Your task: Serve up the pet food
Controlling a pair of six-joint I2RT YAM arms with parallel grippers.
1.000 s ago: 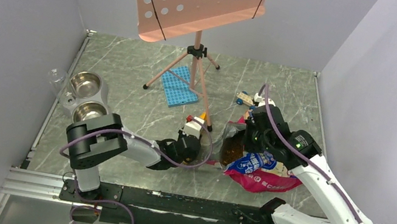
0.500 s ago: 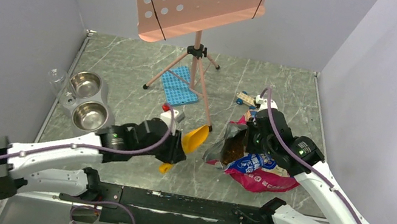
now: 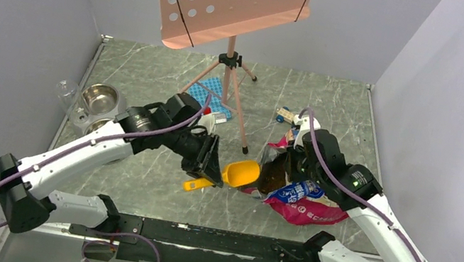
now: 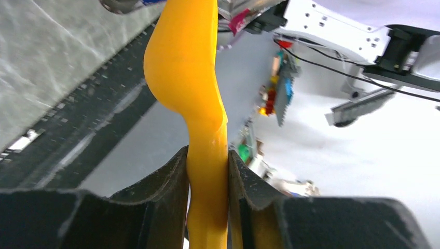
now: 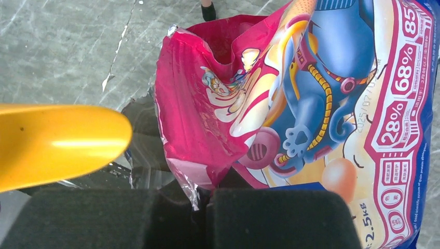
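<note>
My left gripper (image 3: 209, 172) is shut on the handle of the yellow scoop (image 3: 241, 173) and holds it above the table, its bowl pointing right, just left of the bag's mouth. No pellets show in the scoop. The wrist view shows the scoop (image 4: 187, 67) clamped between my fingers (image 4: 166, 181). My right gripper (image 3: 288, 157) is shut on the rim of the pink-and-blue foil bag (image 3: 308, 204) and holds its mouth open. Dark brown pet food (image 3: 272, 174) shows inside the mouth. In the right wrist view the bag (image 5: 311, 104) fills the right side and the scoop's bowl (image 5: 57, 142) enters from the left.
A double steel bowl stand (image 3: 99, 99) sits at the left, its near bowl partly hidden by my left arm, with a clear cup (image 3: 66, 92) beside it. A pink music stand (image 3: 228, 65), a blue mat (image 3: 210, 95) and a toy car (image 3: 283, 116) stand behind.
My left arm has swung up and outward with the scoop. The scoop's bowl has turned from pointing up to pointing right at the bag's mouth. My right gripper has kept its hold on the bag.
</note>
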